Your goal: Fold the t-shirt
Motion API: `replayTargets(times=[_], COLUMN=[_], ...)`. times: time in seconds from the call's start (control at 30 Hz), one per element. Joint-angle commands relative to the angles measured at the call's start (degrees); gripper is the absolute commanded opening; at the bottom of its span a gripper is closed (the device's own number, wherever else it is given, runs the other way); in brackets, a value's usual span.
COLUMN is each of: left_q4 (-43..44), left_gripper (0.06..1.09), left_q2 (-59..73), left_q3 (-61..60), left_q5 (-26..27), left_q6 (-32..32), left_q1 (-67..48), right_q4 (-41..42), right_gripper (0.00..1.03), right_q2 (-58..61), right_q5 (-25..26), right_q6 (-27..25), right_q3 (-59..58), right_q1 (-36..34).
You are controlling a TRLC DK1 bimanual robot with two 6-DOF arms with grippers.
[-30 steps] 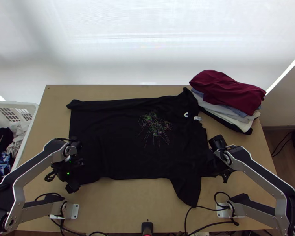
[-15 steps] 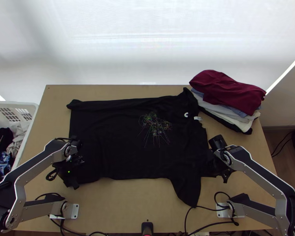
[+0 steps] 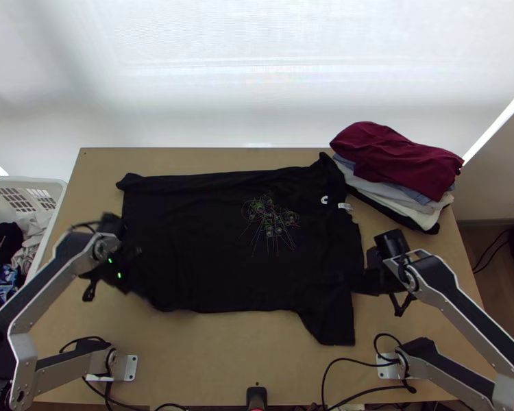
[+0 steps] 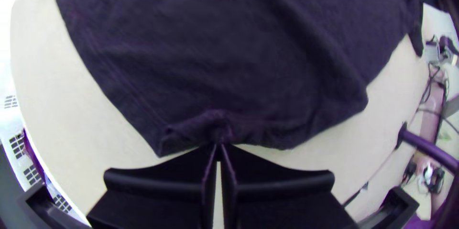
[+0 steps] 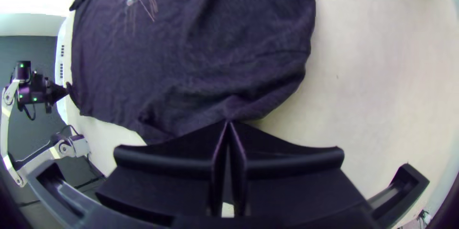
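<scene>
At the t-shirt's hem (image 4: 130, 97), the left gripper (image 3: 143, 279) pinches, angled inward.

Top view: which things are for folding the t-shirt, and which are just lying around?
For folding:
- black t-shirt
- left tool, pinching its edge
- right tool, pinching its edge too

Just lying around:
- clothes pile, dark red on top
- white laundry basket

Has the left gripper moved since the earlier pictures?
Yes. In the top view, the left gripper has moved upward, farther from the white plate.
</scene>
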Motion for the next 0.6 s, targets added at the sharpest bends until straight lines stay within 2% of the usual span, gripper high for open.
replayTargets(times=[0.0, 0.13, 0.37, 0.57], left_q4=[1.1, 3.1, 11.3, 14.2], left_gripper=[0.1, 0.1, 0.1, 0.1], left_q2=[-0.4, -1.6, -1.4, 3.8], left_q3=[6.0, 11.7, 20.6, 35.2], left_q5=[2.8, 7.3, 7.4, 6.9], left_q6=[-5.4, -11.8, -23.3, -31.3], left_q1=[2.7, 5.7, 7.5, 10.4], right_q4=[-0.5, 0.2, 9.7, 12.9], right_gripper=[0.03, 0.03, 0.03, 0.03], right_q2=[-2.3, -2.3, 1.2, 11.1], right_q5=[1.0, 3.0, 10.1, 11.6], right_q6=[0.7, 0.6, -0.9, -2.6], right_q3=[4.2, 10.2, 23.9, 41.1], right_q1=[-0.2, -0.7, -5.1, -10.1])
